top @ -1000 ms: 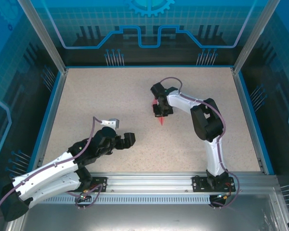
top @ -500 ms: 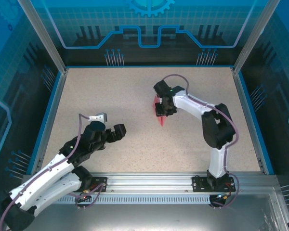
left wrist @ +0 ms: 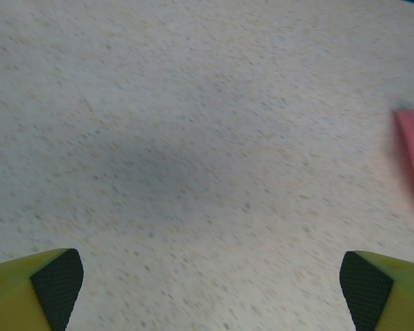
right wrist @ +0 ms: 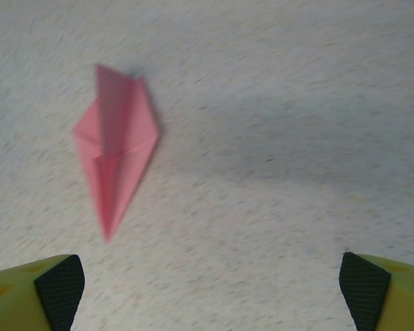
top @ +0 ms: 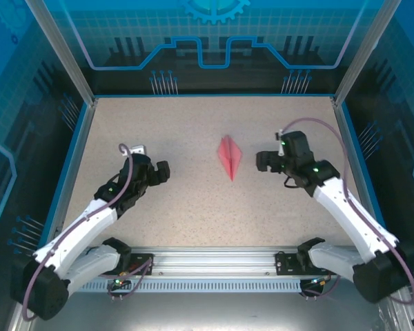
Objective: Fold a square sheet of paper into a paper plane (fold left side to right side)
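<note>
Right gripper (right wrist: 212, 289): jaws spread wide, nothing between them but bare table (top: 193, 207); both black pads (right wrist: 58, 283) clear of any paper. Left gripper (left wrist: 210, 286): also wide open, empty, bare surface under it. Paper plane (top: 230, 156) lies free on the table, near the middle and a little toward the far side, touching neither gripper. Shape reads as a folded dart: broad at the shoulders, central ridge, tapering to a slim point. Long axis runs far-to-near in the top view, with the slim point aimed toward the arm bases. From the right wrist camera the plane sits ahead and off to the left of the jaws, its tip angled down toward the left pad. From the left wrist camera just one pink edge shows at the far right of the frame. The plane lies between the two arms, with the right gripper near it and the left one well apart, so the right looks better placed for any further touch. Judging by the shape, the folding looks finished.
</note>
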Robot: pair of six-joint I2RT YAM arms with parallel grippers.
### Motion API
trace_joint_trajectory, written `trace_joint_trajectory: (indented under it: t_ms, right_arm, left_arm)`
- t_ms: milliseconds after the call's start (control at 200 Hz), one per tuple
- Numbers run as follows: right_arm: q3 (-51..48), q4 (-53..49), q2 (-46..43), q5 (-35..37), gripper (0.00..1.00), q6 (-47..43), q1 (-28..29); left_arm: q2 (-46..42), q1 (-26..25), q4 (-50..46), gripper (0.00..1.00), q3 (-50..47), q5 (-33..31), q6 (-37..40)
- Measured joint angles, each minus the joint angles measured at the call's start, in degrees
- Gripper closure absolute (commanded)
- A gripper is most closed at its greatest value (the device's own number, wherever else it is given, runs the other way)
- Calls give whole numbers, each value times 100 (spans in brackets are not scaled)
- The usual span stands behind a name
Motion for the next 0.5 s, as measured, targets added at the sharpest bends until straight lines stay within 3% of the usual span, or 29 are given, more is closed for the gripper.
trace_joint_trajectory:
  t_ms: [260, 500]
  right_arm:
    - [-1788, 1563, -704, 352, 1, -516, -1003]
    - [-3185, 3836, 90, 398, 1, -920, -1530]
  left_arm:
    - [986, 254, 1259, 1, -271, -638, 868]
    - [1300, 442, 2789, 1, -713, -723, 1871]
